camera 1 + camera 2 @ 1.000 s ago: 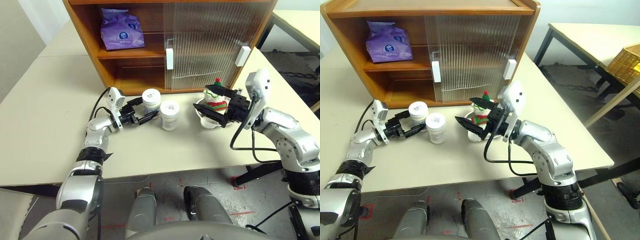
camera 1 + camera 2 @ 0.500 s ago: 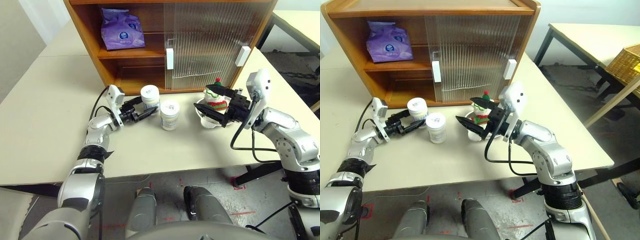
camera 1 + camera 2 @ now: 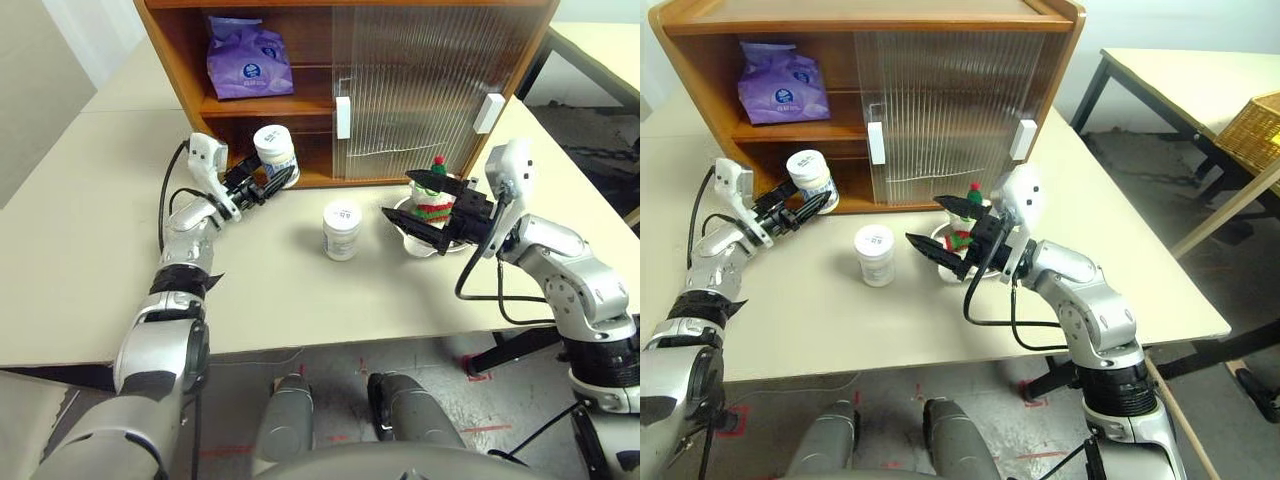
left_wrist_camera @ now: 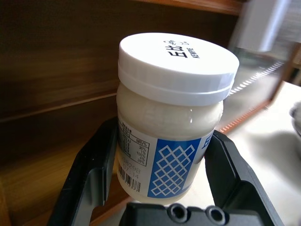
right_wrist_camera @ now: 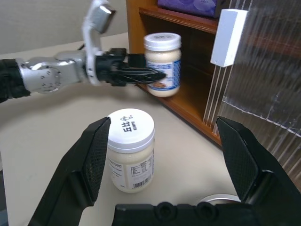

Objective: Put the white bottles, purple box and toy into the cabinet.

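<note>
My left gripper (image 3: pixel 272 172) is shut on one white bottle (image 3: pixel 275 150), holding it upright in the air at the mouth of the cabinet's (image 3: pixel 178 62) lower shelf. Seen close in the left wrist view, this bottle (image 4: pixel 173 108) sits between both black fingers (image 4: pixel 89 174). The other white bottle (image 3: pixel 342 228) stands on the table, also seen at bottle (image 5: pixel 130 147). On the upper shelf lies the purple box (image 3: pixel 248 62). The toy (image 3: pixel 433 203) sits in a steel bowl. My right gripper (image 3: pixel 398 195) hovers open just left of the toy, nothing in it.
The steel bowl (image 3: pixel 415 240) rests on the table in front of the ribbed sliding doors (image 3: pixel 430 80), which cover the cabinet's right part. A second table (image 3: pixel 1180 70) and a wicker basket (image 3: pixel 1255 125) stand off to the right.
My left gripper has lifted its bottle off the table and carried it away from the other bottle, up to the lower shelf opening. The right arm has stayed put.
</note>
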Robot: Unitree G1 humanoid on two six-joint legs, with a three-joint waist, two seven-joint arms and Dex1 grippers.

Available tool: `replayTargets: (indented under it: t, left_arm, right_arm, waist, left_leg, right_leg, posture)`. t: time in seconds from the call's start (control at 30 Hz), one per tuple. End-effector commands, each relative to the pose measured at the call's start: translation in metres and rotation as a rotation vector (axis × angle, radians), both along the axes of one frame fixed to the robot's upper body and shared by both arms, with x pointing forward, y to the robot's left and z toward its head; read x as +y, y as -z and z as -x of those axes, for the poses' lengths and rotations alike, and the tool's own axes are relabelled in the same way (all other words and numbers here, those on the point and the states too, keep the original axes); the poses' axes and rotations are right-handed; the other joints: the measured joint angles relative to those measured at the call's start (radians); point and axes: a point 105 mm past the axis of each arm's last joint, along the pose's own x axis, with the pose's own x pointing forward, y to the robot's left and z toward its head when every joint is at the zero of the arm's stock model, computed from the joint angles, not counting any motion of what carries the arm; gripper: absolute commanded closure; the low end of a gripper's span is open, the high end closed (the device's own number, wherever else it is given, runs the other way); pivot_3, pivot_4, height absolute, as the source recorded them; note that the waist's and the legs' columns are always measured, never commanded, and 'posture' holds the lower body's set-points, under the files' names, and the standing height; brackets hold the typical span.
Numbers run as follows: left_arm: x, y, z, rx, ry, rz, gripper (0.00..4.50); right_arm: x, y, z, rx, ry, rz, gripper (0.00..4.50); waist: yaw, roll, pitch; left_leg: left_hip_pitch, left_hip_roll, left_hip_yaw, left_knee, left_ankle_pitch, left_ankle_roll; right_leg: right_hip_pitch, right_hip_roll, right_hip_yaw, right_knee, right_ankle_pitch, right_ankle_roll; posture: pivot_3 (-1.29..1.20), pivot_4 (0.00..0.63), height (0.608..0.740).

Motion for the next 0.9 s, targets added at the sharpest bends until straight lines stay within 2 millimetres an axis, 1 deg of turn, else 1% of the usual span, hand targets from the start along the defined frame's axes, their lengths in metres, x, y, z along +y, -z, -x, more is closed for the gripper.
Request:
replayTargets:
  t: [0.03,0.23,0.5,0.9]
  left_arm:
    - [0.001,0.001,-0.007,0.017,-0.044,-0.003,1.44]
    - [0.009,0.000,-0.019,0.043,-0.162,0.009,1.44]
    - [0.005,-0.008,-0.029,0.021,-0.249,-0.003,1.44]
    - [0.003,-0.001,-0.038,0.059,-0.367,-0.031,1.44]
  right_arm:
    - [0.000,0.002,0.001,-0.008,0.001,0.007,0.00]
    - [-0.001,-0.001,0.002,-0.011,0.012,0.008,0.00]
    - [-0.001,-0.002,0.003,-0.010,0.021,0.003,0.00]
    - [-0.007,-0.002,0.004,-0.008,0.051,0.005,0.00]
  waist:
    - [-0.002,0.000,0.000]
    - [-0.008,0.000,0.000]
    - [-0.008,0.000,0.000]
    - [-0.016,0.000,0.000]
  left_leg:
    - [0.000,0.000,0.000,0.000,0.000,0.000]
    - [0.001,0.000,0.000,0.000,0.001,0.002]
    - [0.002,-0.001,0.000,0.001,0.002,0.004]
    - [0.004,-0.001,0.001,0.001,0.002,0.004]
  right_leg:
    - [0.000,0.000,0.000,0.000,0.000,0.000]
    - [0.000,0.000,0.000,0.000,0.002,0.001]
    - [0.003,0.000,0.000,0.000,0.002,0.002]
    - [0.004,0.000,0.000,0.000,0.002,0.002]
  posture:
    - [-0.02,0.073,0.740]
    - [-0.03,0.072,0.740]
    - [-0.04,0.075,0.740]
    - [-0.08,0.081,0.740]
